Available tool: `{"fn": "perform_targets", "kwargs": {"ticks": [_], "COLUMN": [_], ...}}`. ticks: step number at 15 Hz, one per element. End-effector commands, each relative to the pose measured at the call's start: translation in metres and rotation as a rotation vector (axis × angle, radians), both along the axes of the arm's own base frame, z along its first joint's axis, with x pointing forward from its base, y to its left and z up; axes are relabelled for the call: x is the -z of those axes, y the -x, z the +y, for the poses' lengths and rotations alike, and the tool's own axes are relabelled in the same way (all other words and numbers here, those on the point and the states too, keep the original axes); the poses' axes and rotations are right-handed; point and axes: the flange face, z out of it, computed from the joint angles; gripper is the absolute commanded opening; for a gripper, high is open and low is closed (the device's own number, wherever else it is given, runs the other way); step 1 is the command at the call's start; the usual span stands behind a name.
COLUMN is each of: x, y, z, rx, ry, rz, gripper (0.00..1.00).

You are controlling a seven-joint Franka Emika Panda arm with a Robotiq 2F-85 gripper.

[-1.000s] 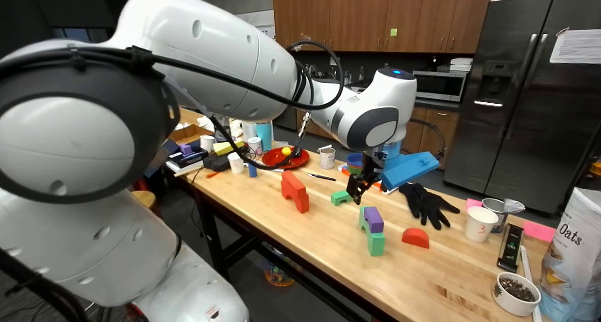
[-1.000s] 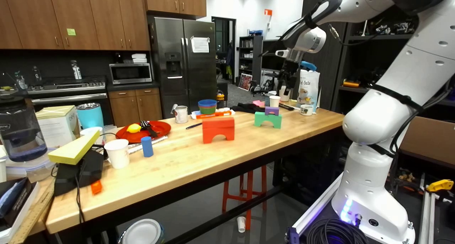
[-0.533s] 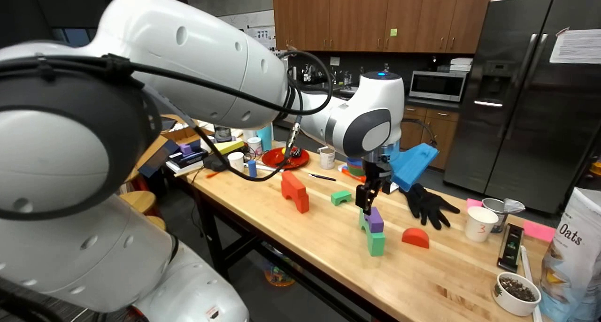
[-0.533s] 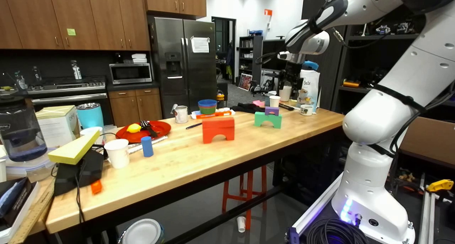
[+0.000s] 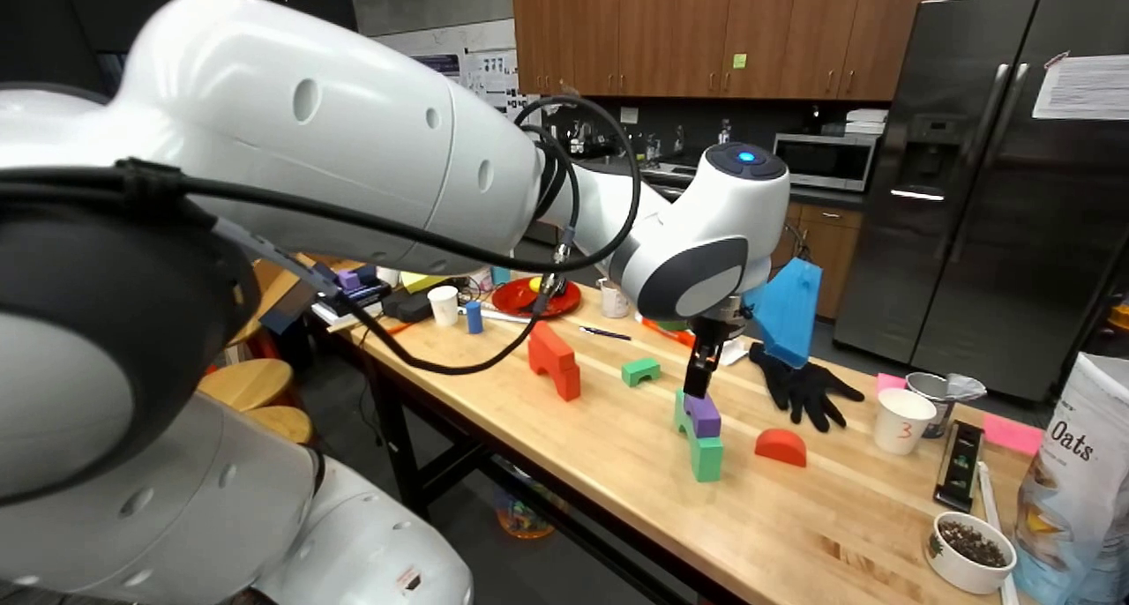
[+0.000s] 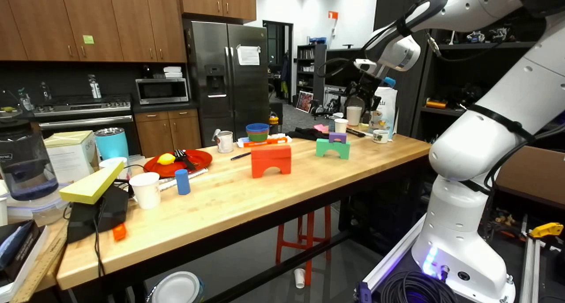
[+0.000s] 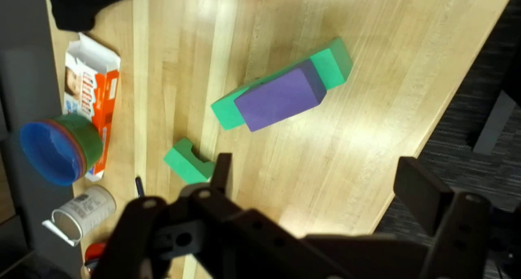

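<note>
A: What's filling the most space here?

B: The wooden table (image 5: 609, 429); in an exterior view the white arm (image 6: 503, 95) is leaning over it from the right

A: How is the gripper (image 7: 319, 179) standing?

B: It's hanging above the table, and its jaws are standing wide apart

A: Which larger things are lying around it?

B: In an exterior view the black glove (image 5: 798, 384) is lying on the far side, to the right; the red arch (image 5: 554, 358) is standing to the left, and the large green arch (image 5: 706, 459) is standing below the gripper

A: Where is the purple block (image 7: 281, 98) sitting relative to the jaws?

B: It's resting on top of the large green arch, apart from the jaws; in the wrist view it's lying farther out than their ends, toward the left half of the gap

A: Which other pieces are lying nearby?

B: The red half-round (image 5: 781, 446) is lying right of the large green arch in an exterior view; the small green arch (image 7: 187, 163) is showing just beside the left jaw in the wrist view
</note>
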Motion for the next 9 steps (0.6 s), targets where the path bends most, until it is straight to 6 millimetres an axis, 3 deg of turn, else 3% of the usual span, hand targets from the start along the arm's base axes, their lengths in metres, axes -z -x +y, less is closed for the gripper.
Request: {"fn": "perform_targets", "kwargs": {"ticks": [1,9], "x": [-0.0035,0.0015], "y": [0.0088,0.0065], "z": [0.0014,-0.0001], "rx": [-0.179,-0.17], "ry": [-0.042,-0.025], "rz": [-0.075,-0.041], "gripper": [1.0,1.0]}}
